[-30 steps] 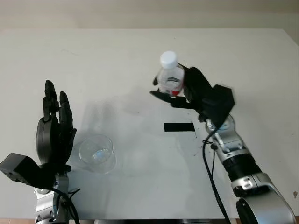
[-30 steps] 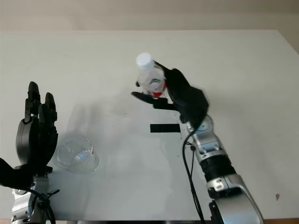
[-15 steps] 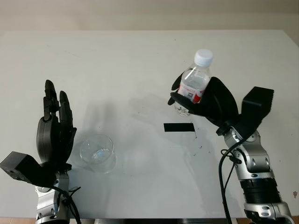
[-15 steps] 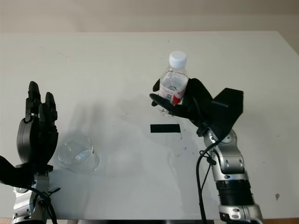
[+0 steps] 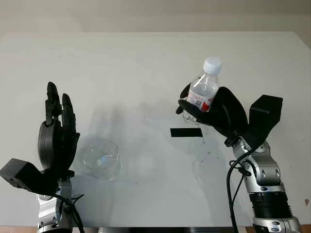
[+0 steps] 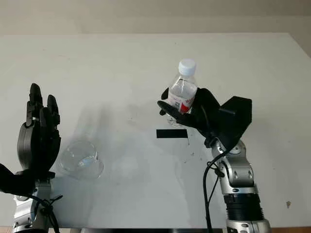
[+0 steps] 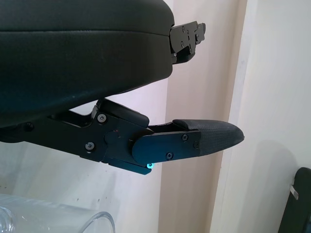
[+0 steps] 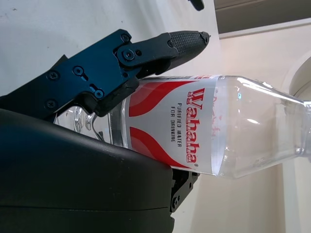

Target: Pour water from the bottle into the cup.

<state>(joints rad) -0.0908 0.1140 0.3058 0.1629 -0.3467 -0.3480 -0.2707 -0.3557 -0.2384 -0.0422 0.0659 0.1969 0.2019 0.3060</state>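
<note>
My right hand [image 5: 206,108] is shut on a clear plastic water bottle [image 5: 203,91] with a white cap and a red-and-white label, holding it nearly upright above the table right of centre. The label [image 8: 167,127] reads clearly in the right wrist view, with a black finger [image 8: 146,53] wrapped over it. A clear glass cup [image 5: 101,159] stands on the table at the front left, well apart from the bottle. My left hand [image 5: 57,131] is open, raised just left of the cup. The cup's rim [image 7: 73,219] shows in the left wrist view.
A strip of black tape [image 5: 186,132] lies on the white table [image 5: 146,63] just below the bottle. The table's far edge meets a pale wall at the top.
The right hand has carried the bottle from the table's middle to the right and tipped it back to nearly upright. The left hand and cup have stayed put.
</note>
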